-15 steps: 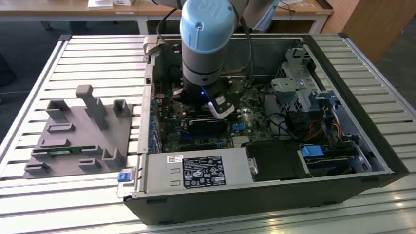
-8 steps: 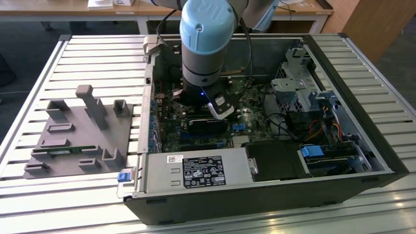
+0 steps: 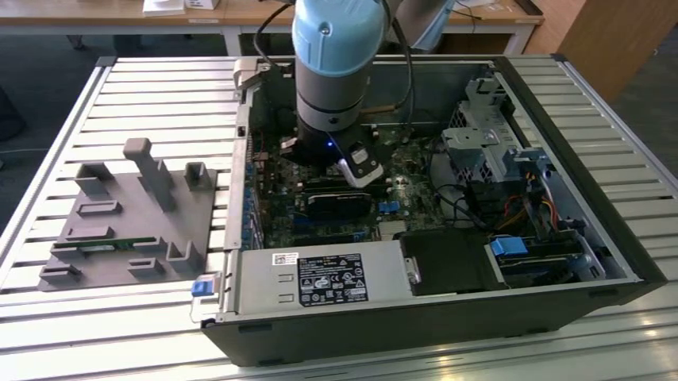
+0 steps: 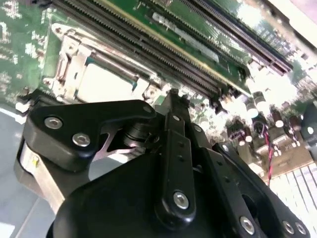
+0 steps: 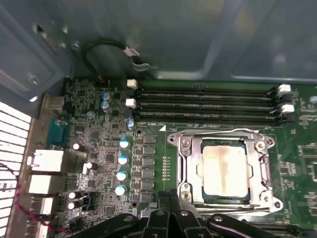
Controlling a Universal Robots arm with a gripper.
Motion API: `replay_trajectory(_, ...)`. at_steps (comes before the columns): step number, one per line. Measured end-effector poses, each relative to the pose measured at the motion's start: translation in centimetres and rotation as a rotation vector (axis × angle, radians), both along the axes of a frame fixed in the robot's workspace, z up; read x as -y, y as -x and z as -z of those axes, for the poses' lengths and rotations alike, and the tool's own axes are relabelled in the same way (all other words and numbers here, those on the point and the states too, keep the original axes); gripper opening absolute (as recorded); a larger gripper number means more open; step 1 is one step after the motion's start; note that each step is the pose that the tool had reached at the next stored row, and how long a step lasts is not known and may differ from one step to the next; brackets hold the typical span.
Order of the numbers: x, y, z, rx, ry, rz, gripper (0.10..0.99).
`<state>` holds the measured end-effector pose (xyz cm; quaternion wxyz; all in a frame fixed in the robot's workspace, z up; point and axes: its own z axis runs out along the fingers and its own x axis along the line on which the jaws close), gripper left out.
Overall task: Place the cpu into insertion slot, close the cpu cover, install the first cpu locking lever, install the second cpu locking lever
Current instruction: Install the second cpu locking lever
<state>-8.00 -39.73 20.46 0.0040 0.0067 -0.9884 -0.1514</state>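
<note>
- Slatted white metal bench [image 3: 127, 87] carries an open dark computer case [image 3: 424, 325] lying on its side; wooden desks stand behind it at the far edge of the exterior view.
- Grey moulded fixture tray [image 3: 127, 230] with upright pegs and pockets: rests on the slats at the exterior view's left, just beside the case.
- Robot arm with pale blue and grey cylindrical wrist [image 3: 333, 71]: reaches down into the case over the green motherboard [image 3: 317, 230].
- Black two-finger gripper [image 5: 170, 198]: in the first wrist view its fingers lie pressed together with no gap, tips just short of the socket's near rim and holding nothing. In the second wrist view the black linkages [image 4: 173, 163] sit above the board, the tips close to the socket.
- Square insertion slot with silvery metal rim [image 5: 225, 171]: set in the motherboard, beside the four long black memory slots [image 5: 203, 104].
- Small flat square cpu with dull silver-grey top [image 5: 224, 171]: seated inside the slot, its face marked by a brownish smear; in the second wrist view it appears pale [image 4: 106, 82].
- Thin silvery cpu cover frame with square window [image 5: 190, 168]: lies flat around the chip.
- Wire locking lever [image 5: 218, 133]: runs along the socket edge nearest the memory slots.
- Row of blue-topped capacitors [image 5: 121, 166]: stands on the board beside the socket.
</note>
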Motion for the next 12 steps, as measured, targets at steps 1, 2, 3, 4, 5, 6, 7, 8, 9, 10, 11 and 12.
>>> replay_trajectory(1, -0.01, 0.0, -0.25, 0.0, 0.0, 0.0, 0.106)
replay_trajectory(2, -0.01, 0.0, -0.49, 0.0, 0.0, 0.0, 0.106)
replay_trajectory(3, -0.02, 0.0, -0.77, 0.0, 0.0, 0.0, 0.106)
replay_trajectory(4, -0.02, 0.0, -1.05, -0.0001, 0.0, 0.0, 0.106)
replay_trajectory(5, -0.03, 0.0, -1.34, 0.0, 0.0, 0.0, 0.106)
replay_trajectory(6, -0.04, 0.0, -1.65, -0.0001, 0.0, 0.0, 0.106)
replay_trajectory(7, -0.05, 0.0, -1.96, 0.0, 0.0, 0.0, 0.106)
replay_trajectory(8, -0.05, 0.0, -2.25, 0.0, 0.0, 0.0, 0.106)
replay_trajectory(9, -0.06, 0.0, -2.49, -0.0001, 0.0, 0.0, 0.106)
replay_trajectory(10, -0.07, 0.0, -2.63, -0.0001, 0.0, 0.0, 0.106)
replay_trajectory(11, -0.09, -0.01, -2.67, 0.0, 0.0, 0.0, 0.106)
replay_trajectory(12, -0.1, -0.02, -2.67, -0.0002, 0.0, 0.0, 0.106)
